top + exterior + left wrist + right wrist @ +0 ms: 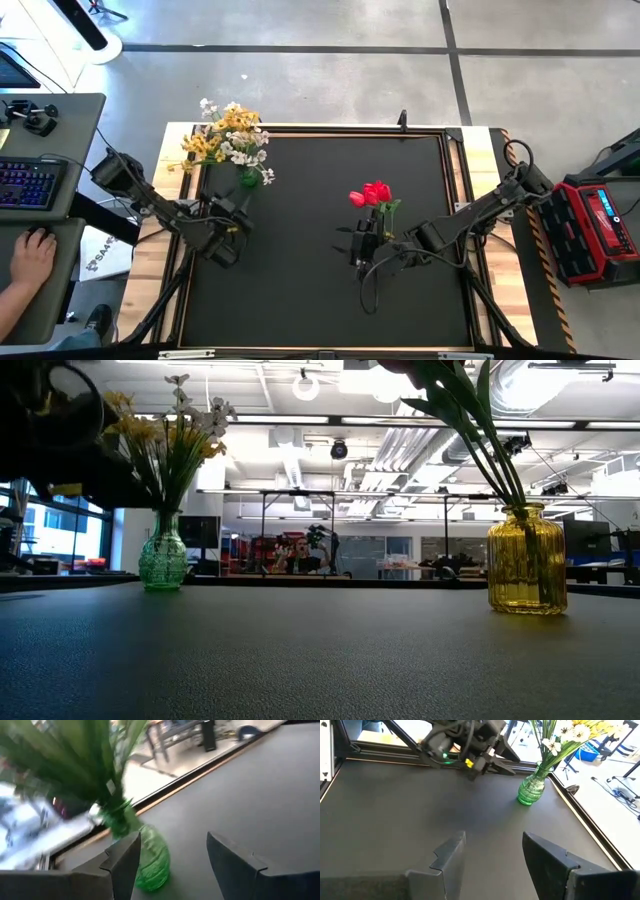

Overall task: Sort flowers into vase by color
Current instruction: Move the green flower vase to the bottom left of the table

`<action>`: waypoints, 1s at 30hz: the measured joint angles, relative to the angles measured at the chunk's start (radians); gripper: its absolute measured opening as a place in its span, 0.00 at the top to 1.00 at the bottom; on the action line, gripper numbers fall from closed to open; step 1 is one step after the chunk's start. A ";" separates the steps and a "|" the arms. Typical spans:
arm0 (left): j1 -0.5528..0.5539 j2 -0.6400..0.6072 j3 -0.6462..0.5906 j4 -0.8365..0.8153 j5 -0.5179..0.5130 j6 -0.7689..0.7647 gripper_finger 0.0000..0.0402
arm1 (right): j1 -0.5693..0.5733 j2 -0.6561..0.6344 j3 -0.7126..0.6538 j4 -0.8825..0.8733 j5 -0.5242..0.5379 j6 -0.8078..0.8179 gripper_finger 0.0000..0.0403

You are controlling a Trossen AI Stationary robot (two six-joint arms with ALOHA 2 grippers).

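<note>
Beside the green vase (248,180), holding yellow and white flowers (228,135): left gripper (236,212), fingers spread, empty; farther off, red tulips (372,194) in the yellow vase (527,560), right gripper (360,243) spread, empty; stems light, bendy, best pinched mid-stem.

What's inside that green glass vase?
The green vase holds a bunch of flowers: yellow blossoms and white blossoms on thin green stems. Only the stems' upper parts show clearly; the ribbed glass blurs their lower ends.
</note>
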 joint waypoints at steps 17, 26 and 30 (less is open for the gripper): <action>0.212 0.000 -0.038 0.147 0.144 -0.099 0.47 | -0.003 0.000 0.000 0.000 -0.003 -0.030 0.55; 0.229 -0.002 -0.038 0.236 0.027 0.101 0.47 | -0.003 0.000 0.000 0.001 -0.005 -0.027 0.55; 0.254 -0.023 -0.038 0.214 0.054 0.059 0.46 | -0.003 0.000 0.000 0.002 -0.006 -0.029 0.55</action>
